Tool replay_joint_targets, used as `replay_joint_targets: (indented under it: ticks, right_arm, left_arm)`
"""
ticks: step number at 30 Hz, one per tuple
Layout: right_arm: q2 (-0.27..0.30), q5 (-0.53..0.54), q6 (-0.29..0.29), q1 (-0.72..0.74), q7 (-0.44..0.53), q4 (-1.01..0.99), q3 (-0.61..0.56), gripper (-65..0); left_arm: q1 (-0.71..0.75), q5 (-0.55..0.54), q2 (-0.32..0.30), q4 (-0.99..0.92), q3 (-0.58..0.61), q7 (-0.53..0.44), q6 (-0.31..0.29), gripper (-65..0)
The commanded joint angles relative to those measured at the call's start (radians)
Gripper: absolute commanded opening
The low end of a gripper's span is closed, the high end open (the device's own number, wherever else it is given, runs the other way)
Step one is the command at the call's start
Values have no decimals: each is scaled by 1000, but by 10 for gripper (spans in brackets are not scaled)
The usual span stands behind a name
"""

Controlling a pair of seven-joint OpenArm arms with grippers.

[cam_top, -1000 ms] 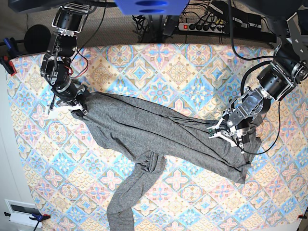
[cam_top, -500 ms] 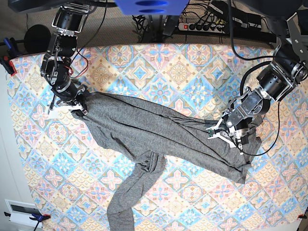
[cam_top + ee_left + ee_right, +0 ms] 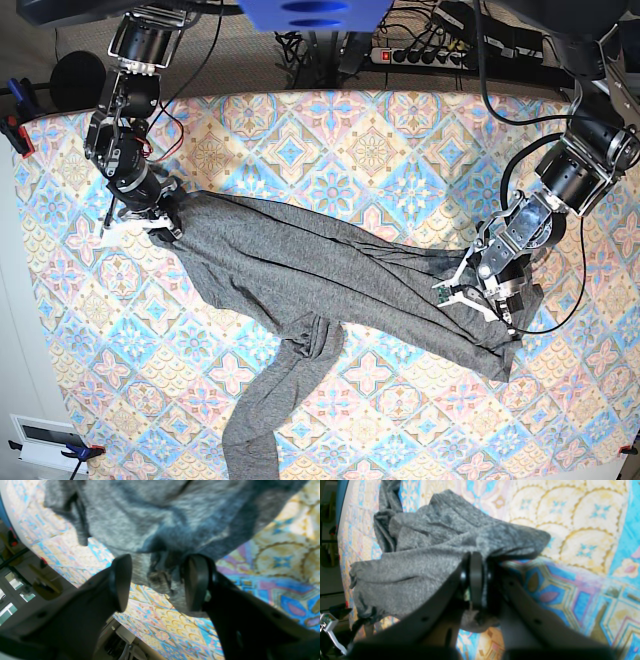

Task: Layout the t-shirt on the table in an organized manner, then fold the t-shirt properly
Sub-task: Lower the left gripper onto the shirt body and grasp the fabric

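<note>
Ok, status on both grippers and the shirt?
Right gripper shut on shirt corner. Left gripper open, straddling a bunched fold. Shirt still rumpled. Nothing in the way.

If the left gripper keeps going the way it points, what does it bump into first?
Probably the t-shirt. The left gripper stands open, and a bunched bit of the shirt already sits between its jaws, though depth is hard to judge.

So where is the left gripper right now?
In the base view the left gripper hovers open at the right, over the t-shirt's right end.
</note>
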Motion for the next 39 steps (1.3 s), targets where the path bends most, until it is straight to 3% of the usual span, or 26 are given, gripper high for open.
replay_joint_targets:
  ticks: [1, 23, 30, 39]
  right_arm:
    - [13, 15, 10, 17, 14, 16, 2, -650]
    - [13, 15, 10, 17, 14, 16, 2, -650]
    - [13, 15, 10, 17, 14, 16, 2, -650]
    - [13, 15, 10, 17, 14, 16, 2, -650]
  left_arm:
    - [-22, 17, -10, 12, -8, 1, 9, -324]
    - [-21, 23, 10, -27, -5, 1, 9, -325]
    - [-21, 23, 10, -131, 69, -74, 10, -326]
    - [-22, 20, 10, -133, 64, -76, 10, -326]
